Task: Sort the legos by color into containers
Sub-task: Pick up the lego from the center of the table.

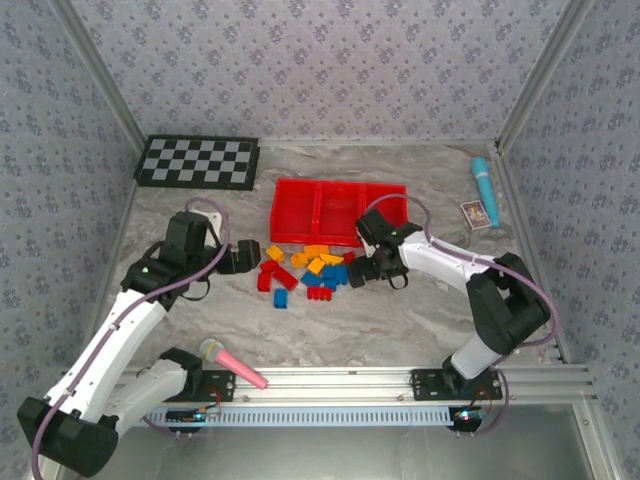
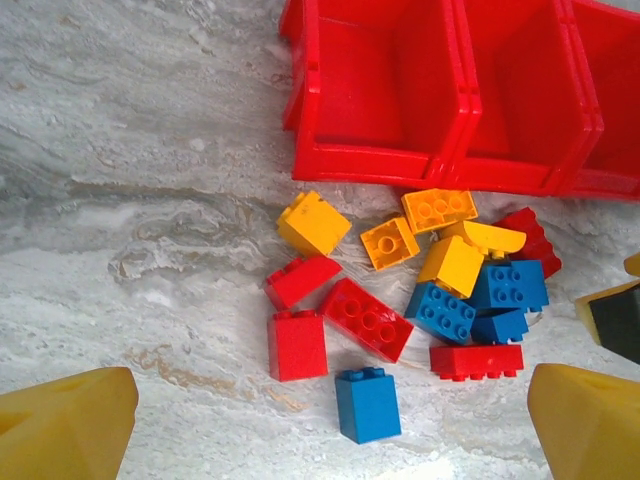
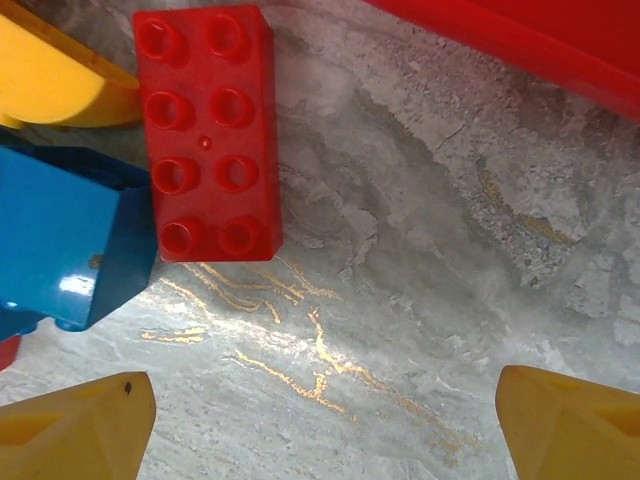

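Observation:
Red, blue and orange-yellow legos (image 1: 305, 270) lie in a loose pile on the marble table, just in front of the red three-compartment tray (image 1: 340, 190). My left gripper (image 1: 250, 258) is at the pile's left edge, open. In its wrist view the left gripper (image 2: 325, 440) spans a single blue brick (image 2: 367, 403) and a red brick (image 2: 297, 344), touching neither; the tray's compartments (image 2: 380, 160) hold nothing. My right gripper (image 1: 352, 272) is at the pile's right edge, open over bare table (image 3: 325, 430), with a red eight-stud brick (image 3: 208, 130) and a blue brick (image 3: 60, 240) just ahead.
A black-and-white checkered board (image 1: 197, 162) lies at the back left. A pink-handled microphone toy (image 1: 232, 362) rests near the front rail. A teal object (image 1: 485, 184) and a small card (image 1: 476, 214) sit at the back right. Patterned walls enclose the table.

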Tool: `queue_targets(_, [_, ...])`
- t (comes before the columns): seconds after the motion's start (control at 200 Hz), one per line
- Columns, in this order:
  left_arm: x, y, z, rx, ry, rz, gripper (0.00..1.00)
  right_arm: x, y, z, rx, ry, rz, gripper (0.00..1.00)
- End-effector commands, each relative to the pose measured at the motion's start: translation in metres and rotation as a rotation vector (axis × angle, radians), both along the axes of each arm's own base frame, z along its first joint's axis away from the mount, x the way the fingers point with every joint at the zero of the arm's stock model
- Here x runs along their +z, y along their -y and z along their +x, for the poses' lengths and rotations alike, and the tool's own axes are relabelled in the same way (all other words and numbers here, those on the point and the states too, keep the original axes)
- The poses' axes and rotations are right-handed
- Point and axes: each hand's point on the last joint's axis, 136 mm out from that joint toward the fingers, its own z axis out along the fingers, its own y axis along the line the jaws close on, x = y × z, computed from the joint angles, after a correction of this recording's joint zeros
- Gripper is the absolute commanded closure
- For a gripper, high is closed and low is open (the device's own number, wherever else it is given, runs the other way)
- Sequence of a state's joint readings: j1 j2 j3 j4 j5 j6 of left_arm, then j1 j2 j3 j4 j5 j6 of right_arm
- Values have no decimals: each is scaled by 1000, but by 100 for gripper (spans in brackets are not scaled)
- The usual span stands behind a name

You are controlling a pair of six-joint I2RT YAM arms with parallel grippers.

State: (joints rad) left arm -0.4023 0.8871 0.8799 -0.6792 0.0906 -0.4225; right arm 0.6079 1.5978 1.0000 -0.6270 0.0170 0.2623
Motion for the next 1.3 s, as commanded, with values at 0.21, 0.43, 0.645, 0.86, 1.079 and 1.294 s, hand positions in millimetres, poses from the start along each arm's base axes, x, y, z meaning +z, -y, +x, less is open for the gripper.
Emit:
queue_targets(0.21, [-7, 10, -7, 25, -43, -112, 0, -5, -12, 15, 38, 4, -25, 10])
queue_targets(0.43, [-11, 10, -11, 27, -50, -125, 0, -13, -24, 22, 48, 12, 10, 12])
queue_targets(0.645, [-13, 8, -13, 35, -49, -130, 0, -14, -35, 29, 64, 24, 23, 15])
queue_targets(0.86, [-18, 6, -17, 44, -54, -131, 0, -19, -40, 34, 68, 24, 21, 21])
queue_targets(1.079, [-17, 2, -19, 56, -44, -128, 0, -27, -42, 36, 66, 23, 3, 28])
queue_targets(1.294, [-10, -5, -26, 65, -30, -110, 0, -36, -39, 34, 55, 34, -49, 38])
